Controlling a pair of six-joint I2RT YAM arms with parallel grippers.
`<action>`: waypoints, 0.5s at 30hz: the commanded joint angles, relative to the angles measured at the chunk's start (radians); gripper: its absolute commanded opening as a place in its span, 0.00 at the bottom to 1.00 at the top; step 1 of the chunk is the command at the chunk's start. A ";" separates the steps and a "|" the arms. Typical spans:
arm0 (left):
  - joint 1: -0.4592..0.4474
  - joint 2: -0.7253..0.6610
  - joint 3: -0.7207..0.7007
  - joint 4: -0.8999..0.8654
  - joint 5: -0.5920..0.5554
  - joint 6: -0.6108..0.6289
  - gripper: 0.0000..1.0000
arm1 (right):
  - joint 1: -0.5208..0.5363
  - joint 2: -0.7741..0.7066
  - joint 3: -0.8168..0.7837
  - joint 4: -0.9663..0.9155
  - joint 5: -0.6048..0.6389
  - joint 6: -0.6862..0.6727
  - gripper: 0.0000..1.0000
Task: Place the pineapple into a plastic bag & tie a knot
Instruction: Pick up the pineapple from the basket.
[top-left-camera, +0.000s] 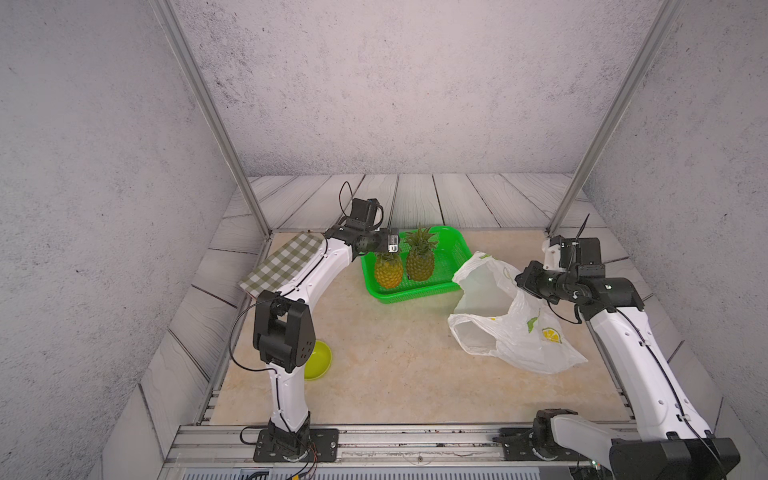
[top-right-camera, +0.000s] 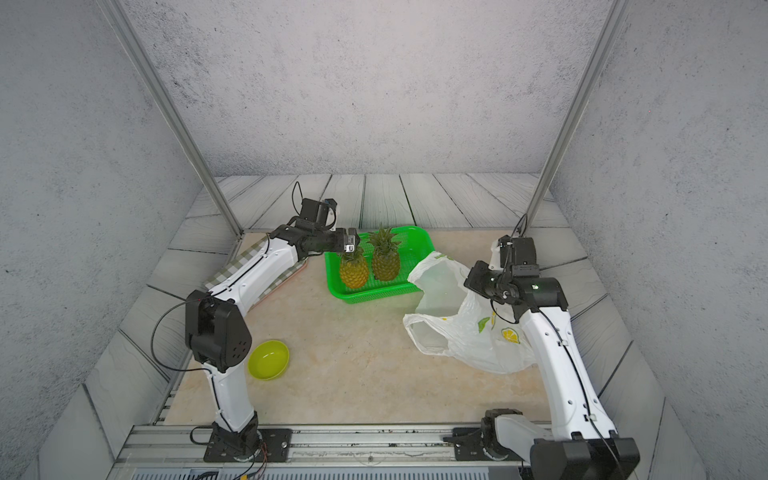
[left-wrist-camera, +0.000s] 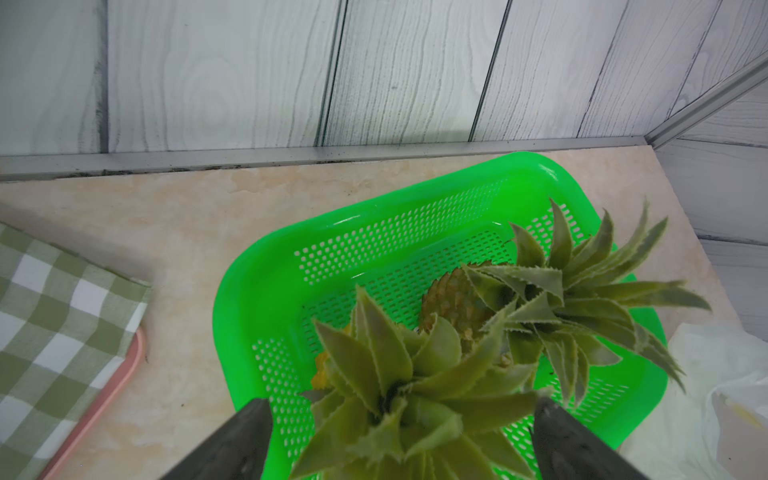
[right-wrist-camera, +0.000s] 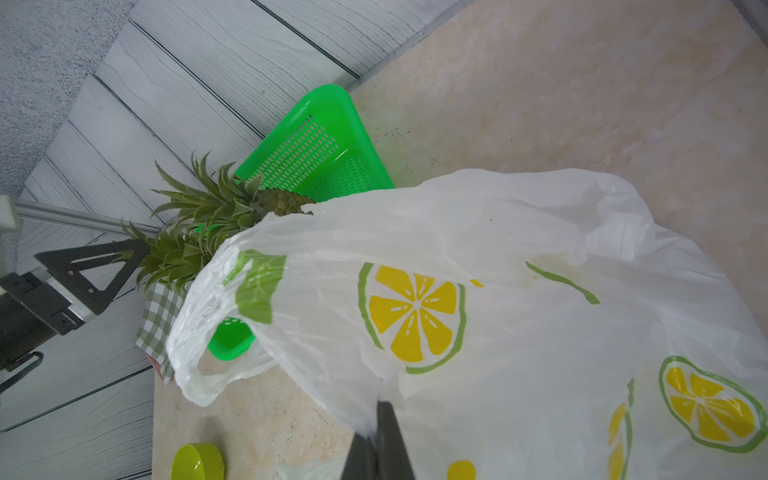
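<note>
Lime bowl (top-right-camera: 268, 360) at the front, plastic bag (top-left-camera: 515, 336) slumped on the table (top-left-camera: 374, 374) at right (mouth open toward the basket (top-left-camera: 415, 293)), right gripper (right-wrist-camera: 380, 440) pinched tight on its film, two upright pineapples in the green basket behind, left gripper (left-wrist-camera: 401, 404) spread wide astride the leaves of the nearer pineapple (top-left-camera: 389, 270).

pineapple (top-left-camera: 389, 272) — upright in green basket (top-left-camera: 415, 293) | plastic bag (top-left-camera: 519, 340) — mouth open, crumpled, beside basket
</note>
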 joint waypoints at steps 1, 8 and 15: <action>0.005 0.056 0.061 -0.064 -0.006 0.018 0.97 | -0.004 0.001 -0.016 0.018 -0.027 -0.011 0.00; 0.005 0.116 0.081 -0.066 0.069 0.007 0.43 | -0.003 0.004 -0.029 0.031 -0.041 -0.013 0.00; 0.007 0.081 0.068 -0.093 0.099 0.005 0.00 | -0.003 -0.005 -0.054 0.038 -0.064 -0.001 0.00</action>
